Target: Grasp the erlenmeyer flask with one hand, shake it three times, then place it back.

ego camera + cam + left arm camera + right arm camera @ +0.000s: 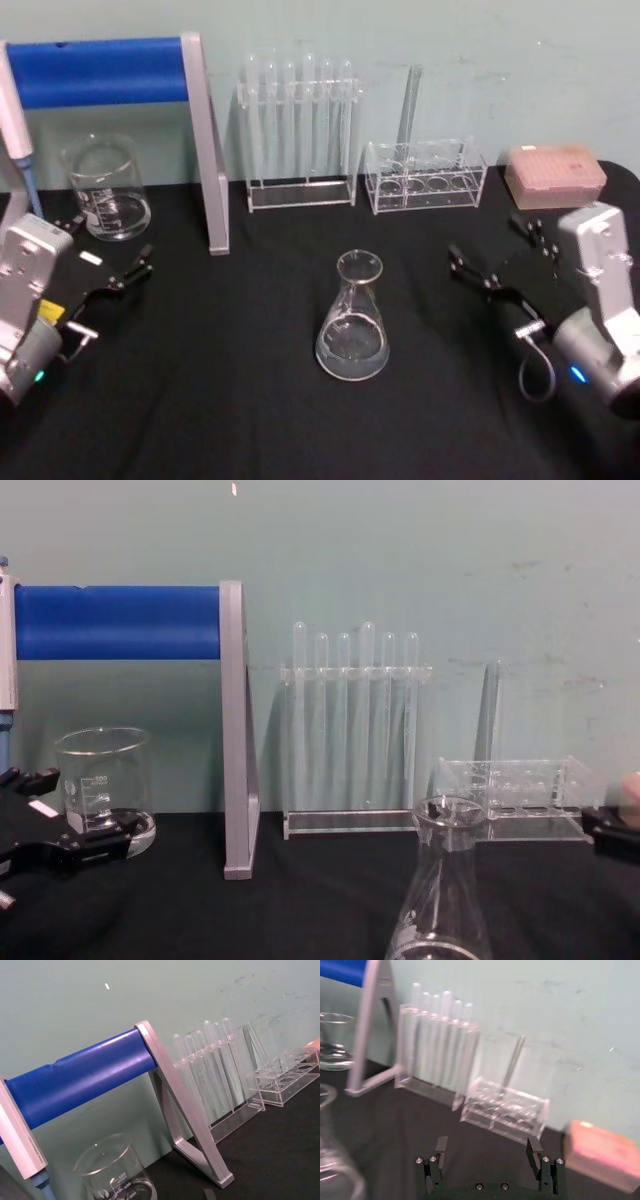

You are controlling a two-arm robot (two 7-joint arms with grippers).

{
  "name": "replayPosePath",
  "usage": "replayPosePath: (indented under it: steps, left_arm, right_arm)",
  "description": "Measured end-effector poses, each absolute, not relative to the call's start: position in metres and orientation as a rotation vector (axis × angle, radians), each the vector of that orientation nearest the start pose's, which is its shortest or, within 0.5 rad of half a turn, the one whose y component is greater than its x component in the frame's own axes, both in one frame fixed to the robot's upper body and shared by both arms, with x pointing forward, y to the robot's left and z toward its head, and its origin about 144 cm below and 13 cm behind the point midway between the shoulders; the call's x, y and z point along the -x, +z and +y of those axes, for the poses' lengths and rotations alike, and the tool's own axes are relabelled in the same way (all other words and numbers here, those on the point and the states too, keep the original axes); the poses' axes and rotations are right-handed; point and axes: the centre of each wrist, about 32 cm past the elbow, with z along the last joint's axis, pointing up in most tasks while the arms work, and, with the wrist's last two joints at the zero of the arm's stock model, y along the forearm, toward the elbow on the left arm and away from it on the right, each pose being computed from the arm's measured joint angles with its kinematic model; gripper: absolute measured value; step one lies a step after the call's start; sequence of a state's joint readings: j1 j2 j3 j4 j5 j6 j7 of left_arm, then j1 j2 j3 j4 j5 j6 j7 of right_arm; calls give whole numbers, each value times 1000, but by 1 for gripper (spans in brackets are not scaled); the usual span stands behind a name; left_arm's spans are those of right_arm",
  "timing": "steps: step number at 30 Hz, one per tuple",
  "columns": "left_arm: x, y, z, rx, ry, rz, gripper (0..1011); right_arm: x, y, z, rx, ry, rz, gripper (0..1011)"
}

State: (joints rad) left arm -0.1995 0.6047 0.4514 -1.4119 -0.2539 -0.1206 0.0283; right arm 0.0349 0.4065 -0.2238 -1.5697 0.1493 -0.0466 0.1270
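Black cloth [250, 400] covers the table. At far left the left gripper [110, 255] rests on it with its fingers spread apart, holding nothing, just in front of a beaker [105, 187]. Behind stands a stand [205, 140] with a blue bar [100, 70]. A tall rack [298, 125] of test tubes comes next. In the middle, well forward of the racks, the flask [352, 320] stands upright on the cloth, a little clear liquid in its base, untouched. A low rack [425, 175] holds one tube [408, 105]. At right the right gripper [500, 260] sits near the flask, fingers wide apart and empty, with a pink box [555, 175] behind it.
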Motion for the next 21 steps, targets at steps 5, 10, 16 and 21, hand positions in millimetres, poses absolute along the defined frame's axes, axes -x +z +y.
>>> replayPosePath:
  steps: [5,10,16,21]
  left_arm:
    - [-489,1140,310,-304,1248,-285,1001]
    - [-489,1140,310,-305,1248,-285,1001]
    - [-489,1140,310,-304,1248,-285,1001]
    - [-489,1140,310,-304,1248,-285,1001]
  right_arm:
    - [-480,1137,-267,231,-1269,-287,1000]
    - [-491,1126,-260,285,-1291,-351,1000]
    - [-499,1114,-257,350,-1314,-397,1000]
    - [-501,1110,-257,378,-1322,-418,1000]
